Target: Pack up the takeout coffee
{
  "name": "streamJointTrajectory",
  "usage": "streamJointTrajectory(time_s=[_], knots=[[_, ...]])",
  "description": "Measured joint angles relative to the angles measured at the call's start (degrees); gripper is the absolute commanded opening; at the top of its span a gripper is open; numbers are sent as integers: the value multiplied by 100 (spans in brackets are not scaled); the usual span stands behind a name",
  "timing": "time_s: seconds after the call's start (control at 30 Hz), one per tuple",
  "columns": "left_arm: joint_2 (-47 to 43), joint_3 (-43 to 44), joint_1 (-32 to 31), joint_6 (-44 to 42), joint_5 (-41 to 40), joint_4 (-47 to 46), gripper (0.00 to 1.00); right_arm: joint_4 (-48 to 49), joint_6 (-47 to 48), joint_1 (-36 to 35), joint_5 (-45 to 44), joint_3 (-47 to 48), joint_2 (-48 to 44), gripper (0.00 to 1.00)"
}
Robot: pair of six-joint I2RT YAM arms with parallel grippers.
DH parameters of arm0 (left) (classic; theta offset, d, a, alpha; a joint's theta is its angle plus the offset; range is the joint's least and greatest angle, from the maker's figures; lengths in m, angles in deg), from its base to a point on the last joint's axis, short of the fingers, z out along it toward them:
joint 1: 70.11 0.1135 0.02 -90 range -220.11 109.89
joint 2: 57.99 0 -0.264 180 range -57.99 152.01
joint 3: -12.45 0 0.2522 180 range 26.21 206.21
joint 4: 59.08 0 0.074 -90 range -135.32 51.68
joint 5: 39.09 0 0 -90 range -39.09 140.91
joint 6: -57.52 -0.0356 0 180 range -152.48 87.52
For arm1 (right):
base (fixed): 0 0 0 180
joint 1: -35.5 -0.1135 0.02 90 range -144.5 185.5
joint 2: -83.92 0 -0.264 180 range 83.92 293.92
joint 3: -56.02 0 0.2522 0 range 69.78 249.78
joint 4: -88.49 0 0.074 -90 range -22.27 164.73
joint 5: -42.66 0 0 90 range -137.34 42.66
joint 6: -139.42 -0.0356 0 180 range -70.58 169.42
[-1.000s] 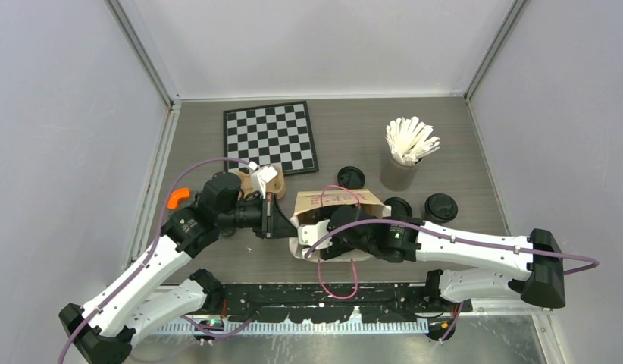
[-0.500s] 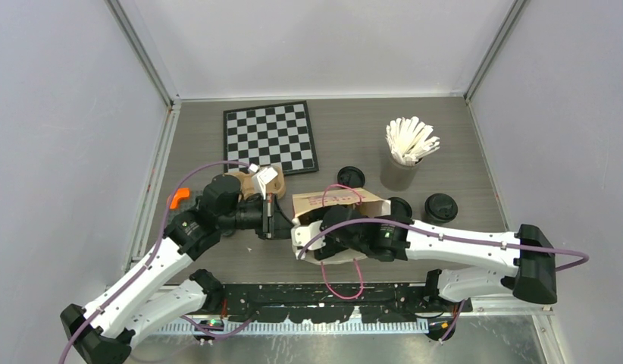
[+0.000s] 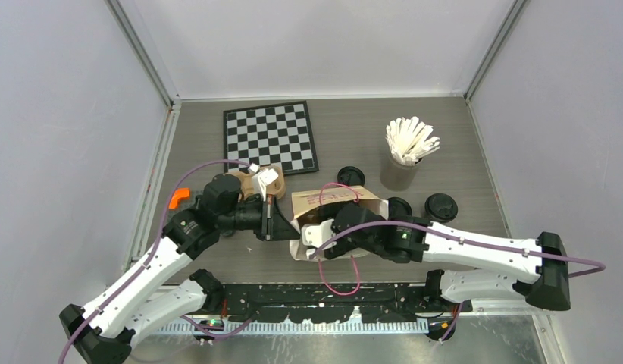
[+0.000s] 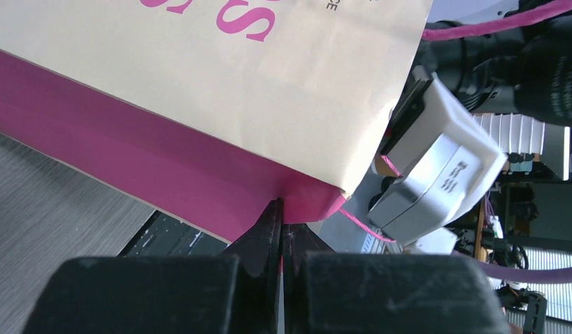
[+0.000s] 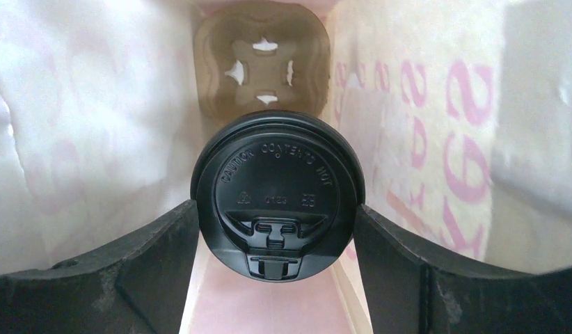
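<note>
The left gripper [image 4: 282,229] is pinching the pink top edge of the paper bag [image 4: 200,69], with its two black fingers pressed together on the fold. The bag is standing upright on the grey table [image 3: 354,125], between the two arms. Its cream face is carrying large pink lettering. In the left wrist view only a pink "S" and part of another letter are showing, beside small black print ending in "CE".

The right gripper [image 5: 276,216] is reaching into the bag's mouth and clasping a lidded black cup [image 5: 275,240], one finger touching each side of it. The lid [image 5: 276,174] is reading "CAUTION CONTENTS HOT" in raised letters around its upper rim, and the smaller marks below are too fine to read. Beyond the cup, at the bag's far end, a brown pulp tray [image 5: 262,62] is showing one pocket with a cross-shaped cutout. Pink letters are showing through the bag's white inner walls, making no readable word.

Three black round pieces are sitting on the table: one [image 3: 351,176] behind the bag, one [image 3: 399,206] just beside its right end and one [image 3: 440,206] further right. Whether each is a lid or a lidded cup is not clear from above. A grey cup [image 3: 399,173] of white sticks [image 3: 411,139] is standing behind them, well apart from a checkerboard [image 3: 269,137]
</note>
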Motion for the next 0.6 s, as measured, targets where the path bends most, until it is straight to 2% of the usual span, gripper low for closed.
streamJointTrajectory(time_s=[0.2, 0.6], knots=[[127, 72, 0, -103, 48, 26, 0, -234, 31, 111, -120, 0, -332, 64], [144, 94, 0, -229, 118, 26, 0, -402, 227, 518, -140, -138, -348, 64]])
